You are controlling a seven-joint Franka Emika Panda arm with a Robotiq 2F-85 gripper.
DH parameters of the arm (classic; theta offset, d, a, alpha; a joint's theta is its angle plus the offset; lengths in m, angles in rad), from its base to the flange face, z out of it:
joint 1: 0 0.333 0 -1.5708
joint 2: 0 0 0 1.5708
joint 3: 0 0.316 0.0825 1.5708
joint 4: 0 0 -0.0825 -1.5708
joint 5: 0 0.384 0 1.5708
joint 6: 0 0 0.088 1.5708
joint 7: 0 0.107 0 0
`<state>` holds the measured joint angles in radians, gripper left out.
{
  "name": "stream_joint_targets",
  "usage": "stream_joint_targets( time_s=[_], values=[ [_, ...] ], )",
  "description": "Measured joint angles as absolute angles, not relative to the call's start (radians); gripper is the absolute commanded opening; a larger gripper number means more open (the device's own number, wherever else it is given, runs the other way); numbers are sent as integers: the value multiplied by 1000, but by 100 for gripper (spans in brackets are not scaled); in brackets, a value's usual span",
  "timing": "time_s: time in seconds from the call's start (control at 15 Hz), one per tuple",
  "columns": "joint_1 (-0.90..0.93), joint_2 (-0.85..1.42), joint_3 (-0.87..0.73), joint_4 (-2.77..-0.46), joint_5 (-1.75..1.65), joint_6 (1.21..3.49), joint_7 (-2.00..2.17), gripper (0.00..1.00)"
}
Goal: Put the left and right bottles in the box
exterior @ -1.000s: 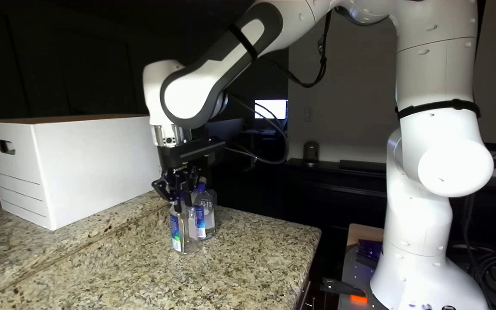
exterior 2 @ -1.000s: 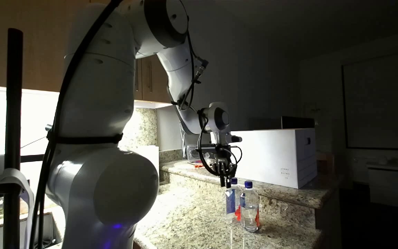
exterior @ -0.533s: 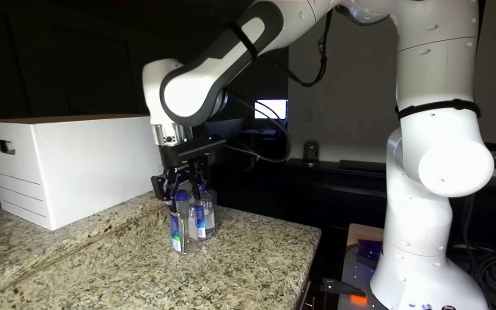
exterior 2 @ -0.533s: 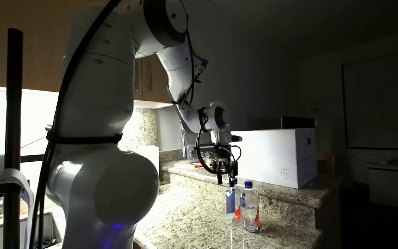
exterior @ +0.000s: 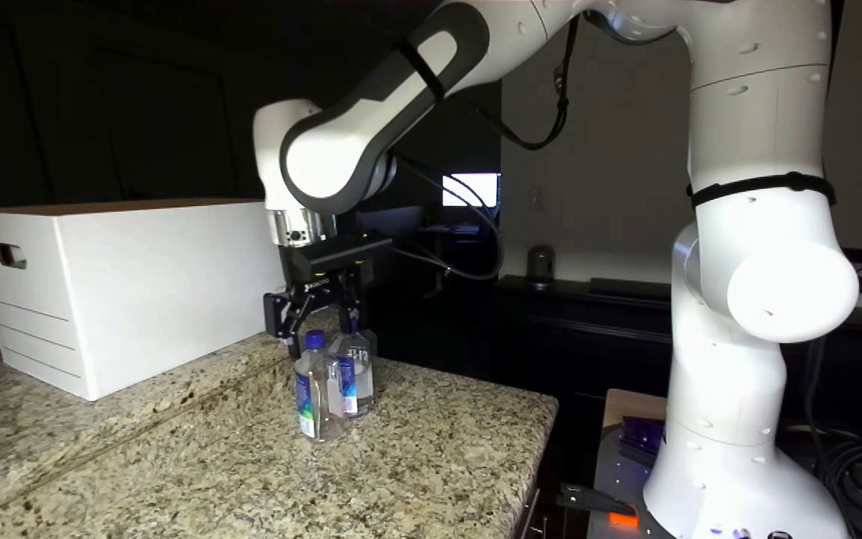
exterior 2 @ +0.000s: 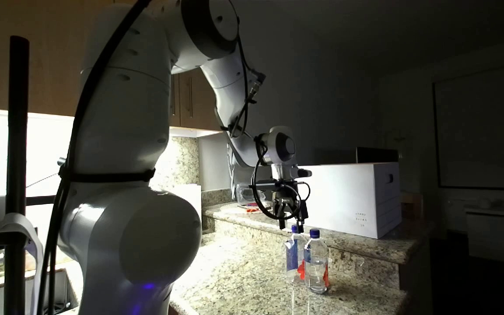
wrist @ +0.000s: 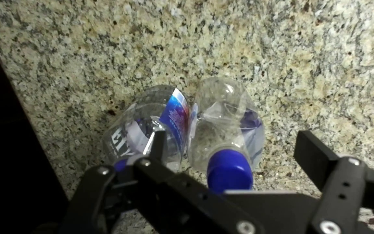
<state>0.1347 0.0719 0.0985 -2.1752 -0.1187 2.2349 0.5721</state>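
Left bottle (wrist: 141,125) and right bottle (wrist: 222,126), clear plastic, blue labels: both upright on the speckled counter (exterior: 416,464). In the wrist view we find the left at nine o'clock of the right, just beside it; whether they touch we cannot tell. The blue cap (wrist: 229,170) of the right bottle shows nearly whole there; the left bottle's cap (exterior 2: 314,233) is mostly covered by the claw (wrist: 230,144), though we see it whole in an exterior view.

Claw, black, one: spread wide, pointing down near the caps. In the wrist view its two fingers (wrist: 313,152) stand well apart, the right bottle's cap showing between them; the nine o'clock finger crosses in front of the left bottle, and we cannot tell if it touches.

Box (exterior: 169,299), white, large, open-topped, with a hand hole (exterior: 10,256) in its end wall: we place it on the raised ledge (exterior: 12,434), at ten o'clock from the bottles in an exterior view. Both bottles stand outside it.

Arm (exterior: 753,247), white, jointed: in both exterior views. Lit screen (exterior: 470,189): in the background, between one and two o'clock from the claw. Cupboards (exterior 2: 37,65), wooden, at ten o'clock, and pole (exterior 2: 17,144), black, at nine o'clock: in an exterior view.
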Motion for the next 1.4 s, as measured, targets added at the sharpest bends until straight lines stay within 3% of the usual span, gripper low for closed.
stream_joint_targets(
  time_s=[0.27,0.73,0.8,1.4],
  values=[
    [135,74,93,-2171,-119,2255,572,53],
    [135,79,88,-2171,-119,2296,572,10],
    [135,79,88,-2171,-119,2300,572,14],
    [145,67,99,-2171,-119,2292,572,15]
  ],
)
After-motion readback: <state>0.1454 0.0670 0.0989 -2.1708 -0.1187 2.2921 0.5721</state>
